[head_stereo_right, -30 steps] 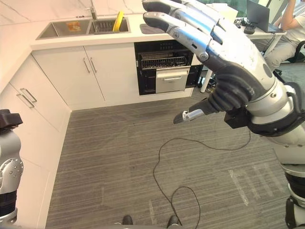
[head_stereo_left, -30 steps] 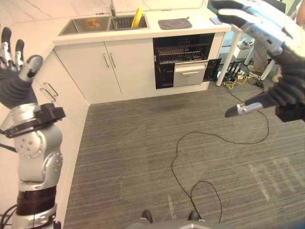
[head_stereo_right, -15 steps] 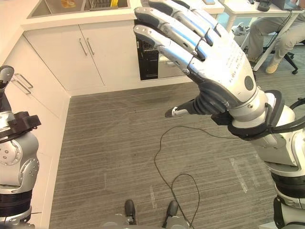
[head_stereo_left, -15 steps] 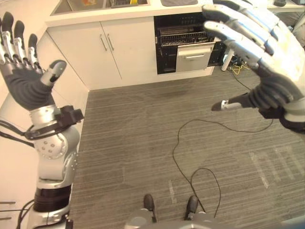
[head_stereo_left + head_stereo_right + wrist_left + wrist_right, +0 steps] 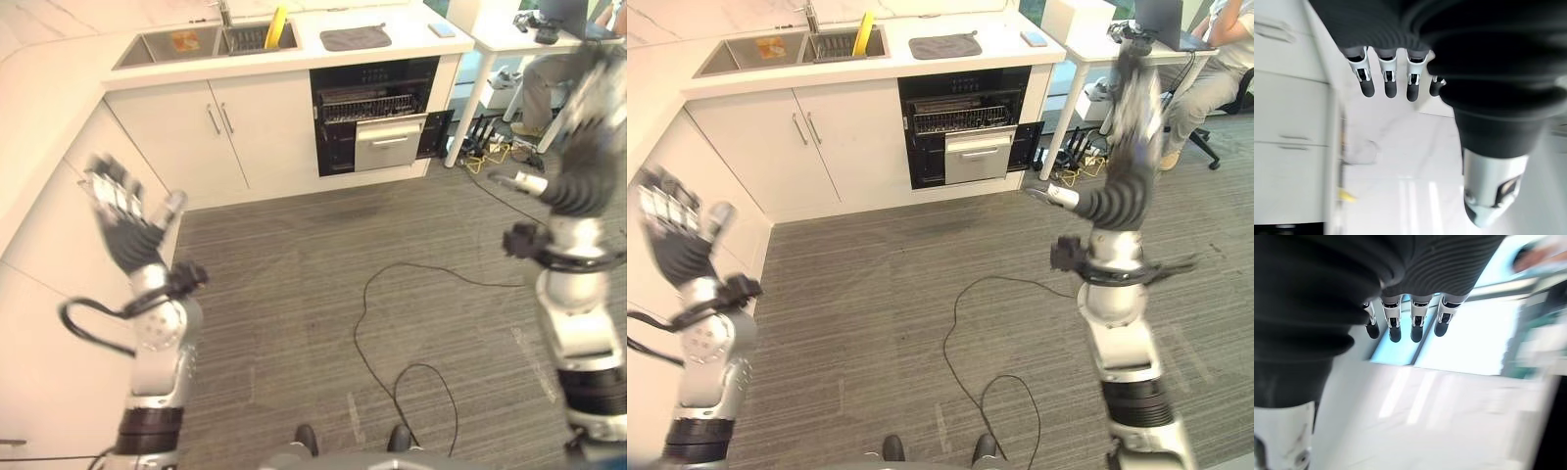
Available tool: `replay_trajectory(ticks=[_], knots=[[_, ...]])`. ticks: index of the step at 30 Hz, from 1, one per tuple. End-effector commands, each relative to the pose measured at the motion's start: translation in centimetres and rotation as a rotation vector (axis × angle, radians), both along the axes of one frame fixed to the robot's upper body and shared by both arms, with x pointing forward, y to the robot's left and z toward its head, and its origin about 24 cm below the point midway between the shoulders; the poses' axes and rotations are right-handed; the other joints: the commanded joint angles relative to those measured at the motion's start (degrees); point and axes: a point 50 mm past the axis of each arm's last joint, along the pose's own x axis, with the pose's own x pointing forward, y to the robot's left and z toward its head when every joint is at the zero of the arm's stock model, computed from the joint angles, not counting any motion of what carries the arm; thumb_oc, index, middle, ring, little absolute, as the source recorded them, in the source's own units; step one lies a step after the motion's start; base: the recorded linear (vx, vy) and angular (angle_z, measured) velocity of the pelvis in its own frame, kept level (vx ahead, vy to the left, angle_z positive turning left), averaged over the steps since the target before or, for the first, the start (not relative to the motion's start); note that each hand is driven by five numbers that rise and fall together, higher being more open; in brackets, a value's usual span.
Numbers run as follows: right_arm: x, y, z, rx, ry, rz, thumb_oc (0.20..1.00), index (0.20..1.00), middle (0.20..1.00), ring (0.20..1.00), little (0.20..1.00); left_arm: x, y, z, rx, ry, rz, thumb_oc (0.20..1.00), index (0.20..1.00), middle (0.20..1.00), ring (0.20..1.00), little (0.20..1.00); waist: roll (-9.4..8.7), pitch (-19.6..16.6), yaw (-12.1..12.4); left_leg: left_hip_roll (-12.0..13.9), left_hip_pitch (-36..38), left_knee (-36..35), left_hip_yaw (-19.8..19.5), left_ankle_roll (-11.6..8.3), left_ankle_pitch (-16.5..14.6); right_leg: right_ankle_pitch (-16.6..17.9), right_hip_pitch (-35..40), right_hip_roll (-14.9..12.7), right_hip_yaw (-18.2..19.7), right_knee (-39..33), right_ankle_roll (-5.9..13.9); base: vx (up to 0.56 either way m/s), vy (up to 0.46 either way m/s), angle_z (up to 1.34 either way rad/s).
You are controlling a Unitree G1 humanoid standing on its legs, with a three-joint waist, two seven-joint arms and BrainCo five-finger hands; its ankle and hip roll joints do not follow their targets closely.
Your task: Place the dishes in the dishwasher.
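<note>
Left eye, right eye: high on the head, facing down and forward; both share the floor (image 5: 294, 284), the open dishwasher (image 5: 377, 113) far ahead, and the sink (image 5: 789, 49).
Left wrist: very close, along its own fingers (image 5: 1388, 81).
Right wrist: very close, along its own fingers (image 5: 1415, 320).

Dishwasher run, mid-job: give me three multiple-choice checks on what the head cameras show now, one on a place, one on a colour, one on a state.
1. Where is the yellow dish?
A. in the sink
B. on the floor
C. in the left hand

2. What colour is the mat on the counter?
A. red
B. grey
C. green

3. How is the dishwasher?
A. shut
B. open, rack showing
C. hidden

Answers:
1 A, the yellow dish stands in the sink.
2 B, the mat is grey.
3 B, the dishwasher shows a wire rack; left hand and right hand hold nothing.
</note>
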Motion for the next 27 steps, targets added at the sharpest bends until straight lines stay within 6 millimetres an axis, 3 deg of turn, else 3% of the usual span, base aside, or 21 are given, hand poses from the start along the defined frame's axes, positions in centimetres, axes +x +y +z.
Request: replay_trajectory(ticks=[1,4,6,8,12,14,18,23,27], knots=[[-1.1,-0.9,6.3,0.175,-0.163,0.215,1.000,1.000,1.000,1.000,1.000,1.5,1.2,7.3,0.126,-0.134,-0.011,1.000,1.000,1.000,1.000,1.000,-0.04,-0.61,-2.28,6.82,2.50,-0.10,-0.82,-4.72,-2.67,-6.34,4.95,-4.80,0.16,0.65,4.84,0.20,-0.042,0.04],[-2.0,-1.4,5.3,0.266,-0.084,0.241,1.000,1.000,1.000,1.000,1.000,2.3,1.5,7.3,0.067,-0.032,-0.020,1.000,1.000,1.000,1.000,1.000,0.06,0.18,-4.55,6.57,2.58,1.05,-0.04,-4.41,-2.52,-7.23,4.52,-4.37,1.54,2.49,4.52,0.15,-0.023,-0.11],[-2.3,-1.4,5.2,0.285,-0.064,0.208,1.000,1.000,1.000,1.000,1.000,2.8,0.7,7.6,0.043,-0.025,-0.048,1.000,1.000,1.000,1.000,1.000,-0.16,2.56,-5.22,6.35,-0.65,7.52,-0.65,-3.80,-4.32,-9.32,2.25,-4.14,3.10,7.75,3.37,0.05,-0.051,-0.22],[-2.0,-1.2,5.9,0.288,-0.090,0.197,1.000,1.000,1.000,1.000,1.000,3.2,-0.3,8.4,0.057,-0.061,-0.062,1.000,1.000,1.000,1.000,1.000,-0.28,5.33,-5.17,6.57,-5.21,13.82,-1.67,-3.61,-5.80,-11.20,-1.10,-4.21,4.09,13.28,2.56,-0.15,-0.044,-0.16],[-0.7,-0.6,9.5,0.224,-0.213,0.196,1.000,1.000,1.000,1.000,1.000,3.9,-3.5,14.0,0.091,-0.343,-0.326,1.000,1.000,1.000,1.000,1.000,0.58,14.49,-5.69,8.08,-18.21,26.79,-4.08,-3.38,-9.22,-16.23,-13.56,-4.54,7.51,27.61,0.21,-0.34,0.036,-0.05],[-0.4,-0.2,10.1,0.200,-0.231,0.210,1.000,1.000,1.000,1.000,1.000,3.7,-4.2,14.7,0.093,-0.391,-0.358,1.000,1.000,1.000,1.000,1.000,0.75,15.87,-5.76,8.39,-21.23,29.80,-4.82,-3.11,-9.84,-17.42,-16.82,-4.77,8.46,31.37,-0.26,-0.15,0.066,0.06],[-0.1,0.6,11.4,0.149,-0.273,0.230,1.000,1.000,1.000,1.000,1.000,3.3,-5.6,16.0,0.121,-0.496,-0.440,1.000,1.000,1.000,1.000,1.000,0.51,19.94,-5.76,8.57,-29.45,38.65,-5.74,-0.80,-14.55,-20.93,-27.71,-6.89,10.54,44.11,-0.82,-0.14,0.035,-0.05],[-0.2,0.9,12.5,0.093,-0.306,0.229,1.000,1.000,1.000,1.000,1.000,3.3,-6.0,16.1,0.105,-0.511,-0.472,1.000,1.000,1.000,1.000,1.000,0.76,22.60,-5.22,8.36,-36.05,43.80,-7.42,-0.03,-16.03,-21.75,-35.36,-7.55,11.92,50.31,-0.75,-0.10,-0.042,0.15],[-0.1,0.8,13.9,0.023,-0.327,0.215,1.000,1.000,1.000,1.000,1.000,3.1,-6.3,16.5,0.132,-0.545,-0.498,1.000,1.000,1.000,1.000,1.000,1.83,22.61,-4.90,9.00,-41.04,43.40,-7.05,-0.34,-14.58,-21.22,-41.29,-8.32,11.84,51.90,-0.48,-0.09,-0.006,0.05]])
